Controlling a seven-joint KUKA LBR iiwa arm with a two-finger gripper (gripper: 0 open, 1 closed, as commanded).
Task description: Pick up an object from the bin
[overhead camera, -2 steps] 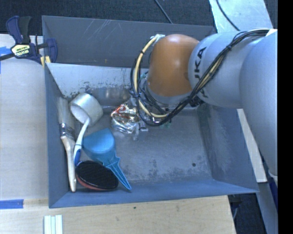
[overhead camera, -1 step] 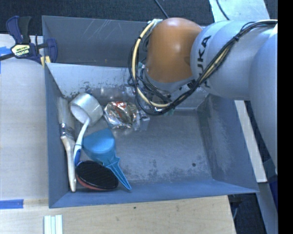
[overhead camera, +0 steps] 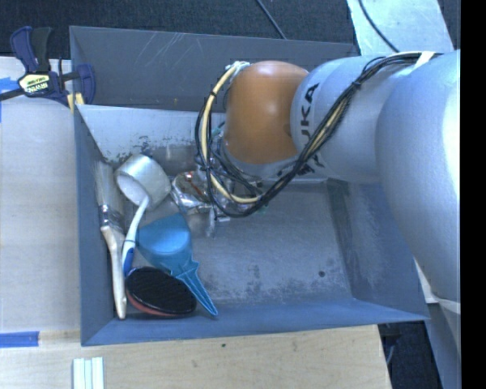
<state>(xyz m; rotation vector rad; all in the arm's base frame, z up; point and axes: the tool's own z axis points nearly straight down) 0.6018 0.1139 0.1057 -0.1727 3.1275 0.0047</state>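
One blue funnel [overhead camera: 164, 245], plastic, in the left part of the bin [overhead camera: 267, 275], towards the near wall. Lying on its side, long axis running from far-left to near-right; wide mouth at the far-left end, narrow spout pointing near-right at the bin's near wall. No label or writing legible on it.

One gripper [overhead camera: 201, 209], just right of and beyond the funnel's wide end, low over the bin floor; whether apart or together cannot be told, and nothing seen clamped in it.

One silver cup [overhead camera: 143, 178], on its side, just left of the gripper and beyond the funnel, open mouth facing near-left.

One black round disc [overhead camera: 160, 292] with a red edge, flat, touching the funnel's spout on its left, close to the near wall.

One white-and-blue handle [overhead camera: 132, 235], slender, running near to far along the funnel's left side up to the cup.

One pale wooden stick [overhead camera: 115, 278], against the left wall, long axis near to far.

One orange cover [overhead camera: 259, 112] on the wrist, looped with yellow and black cables [overhead camera: 215, 120].

One grey arm [overhead camera: 389, 120] entering from the right; dark lettering [overhead camera: 306, 108] on it, "KA" legible, remainder hidden by cables.
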